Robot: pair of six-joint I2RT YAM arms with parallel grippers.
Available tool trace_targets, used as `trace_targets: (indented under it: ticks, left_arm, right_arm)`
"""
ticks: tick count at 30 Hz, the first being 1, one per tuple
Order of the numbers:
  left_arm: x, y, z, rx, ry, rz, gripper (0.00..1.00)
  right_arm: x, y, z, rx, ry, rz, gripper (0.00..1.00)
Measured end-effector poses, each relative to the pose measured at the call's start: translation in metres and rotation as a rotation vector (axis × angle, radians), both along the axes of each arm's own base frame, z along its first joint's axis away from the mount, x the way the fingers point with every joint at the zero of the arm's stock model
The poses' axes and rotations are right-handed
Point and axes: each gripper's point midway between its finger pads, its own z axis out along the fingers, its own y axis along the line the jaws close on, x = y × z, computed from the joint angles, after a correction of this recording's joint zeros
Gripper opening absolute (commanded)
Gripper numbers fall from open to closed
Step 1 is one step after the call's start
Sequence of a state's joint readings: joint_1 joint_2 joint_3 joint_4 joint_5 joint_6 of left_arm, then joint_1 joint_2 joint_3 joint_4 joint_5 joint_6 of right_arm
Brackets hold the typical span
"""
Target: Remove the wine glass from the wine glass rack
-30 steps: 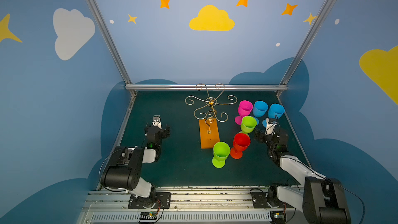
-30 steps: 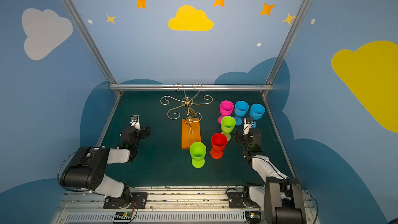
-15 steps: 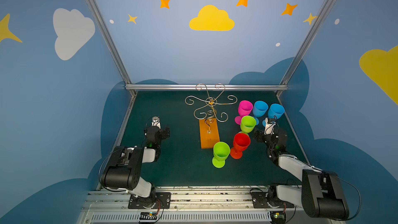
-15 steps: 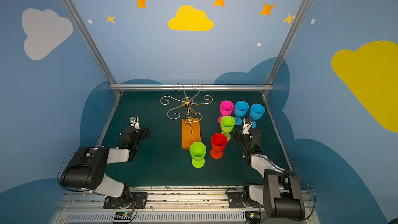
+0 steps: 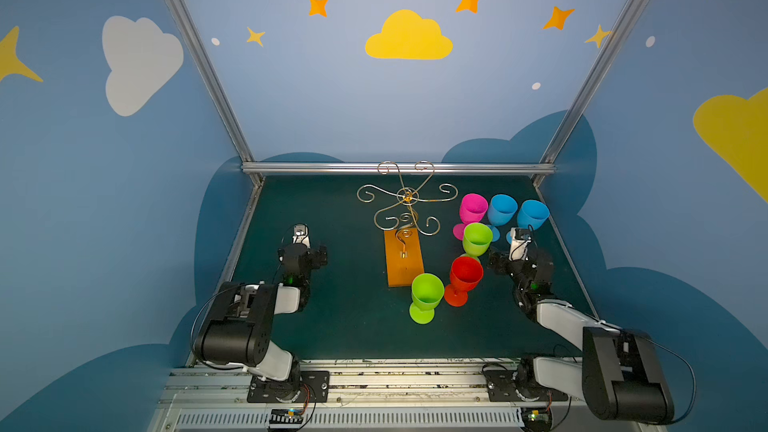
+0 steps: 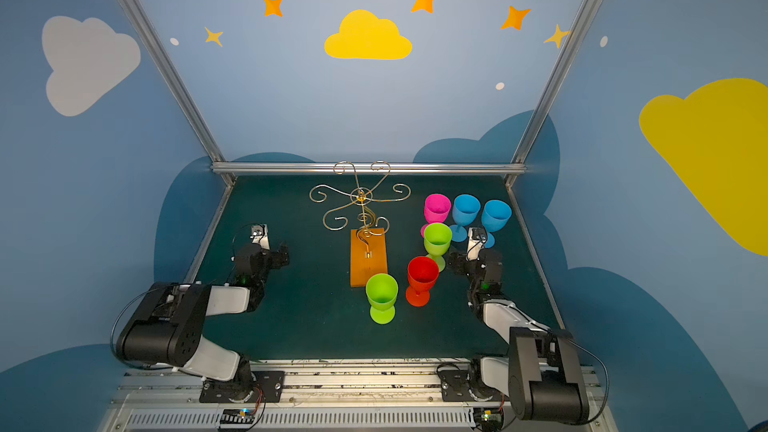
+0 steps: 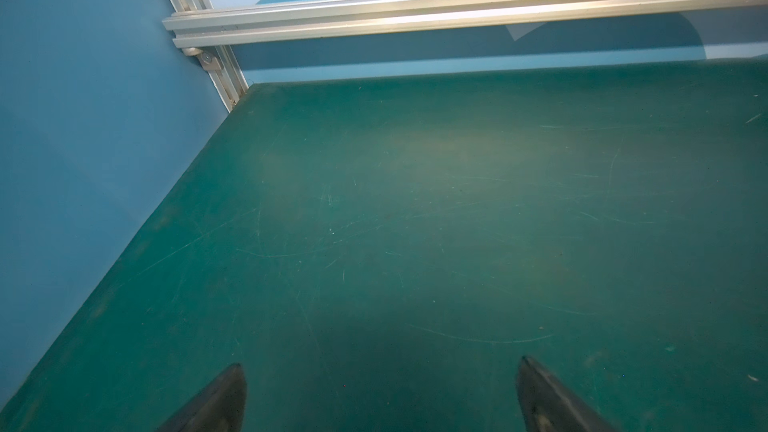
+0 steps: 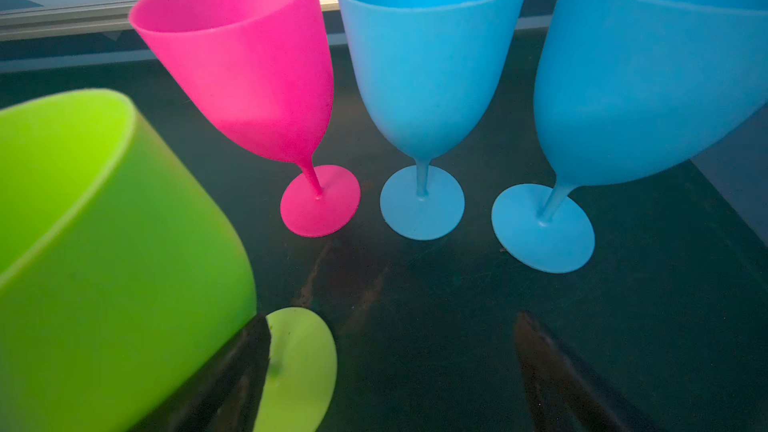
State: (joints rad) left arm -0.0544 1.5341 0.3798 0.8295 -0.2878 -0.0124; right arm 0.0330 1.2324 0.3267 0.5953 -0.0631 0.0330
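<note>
The wine glass rack [image 5: 408, 196] is thin gold wire, with six curled scroll arms off a central post on a flat orange wooden base. It stands mid-bench toward the back edge. Six matte plastic stemmed glasses stand upright on the scuffed dark green bench mat [image 7: 415, 201], all right of the rack. A pink wine glass [image 5: 473, 209], a blue wine glass [image 5: 502, 209] and a second blue wine glass [image 5: 532, 214] line up near the back right corner. A lime wine glass [image 5: 477, 238] stands just before the pink. A red wine glass [image 5: 466, 274] and a second lime wine glass [image 5: 427, 292] stand by the base's front corner. The right gripper [image 8: 390, 315] sits low, jaws spread wide and gripping nothing. One finger lies beside the rear lime glass's foot — whether it touches I cannot tell. The left gripper [image 7: 381, 361], near the left edge, is equally wide and holds nothing.
</note>
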Motion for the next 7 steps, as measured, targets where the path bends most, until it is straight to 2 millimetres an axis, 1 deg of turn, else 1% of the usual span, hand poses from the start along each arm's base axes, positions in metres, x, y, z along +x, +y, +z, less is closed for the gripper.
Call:
trace_targets:
  ticks: [4, 7]
  left_arm:
    - [0.000, 0.000, -0.001, 0.000, 0.002, 0.000, 1.00]
    - [0.000, 0.000, -0.001, 0.000, 0.003, 0.000, 1.00]
  right_arm:
    - [0.004, 0.004, -0.004, -0.020, -0.012, 0.008, 0.90]
    - [0.005, 0.010, -0.022, -0.056, 0.004, 0.039, 0.90]
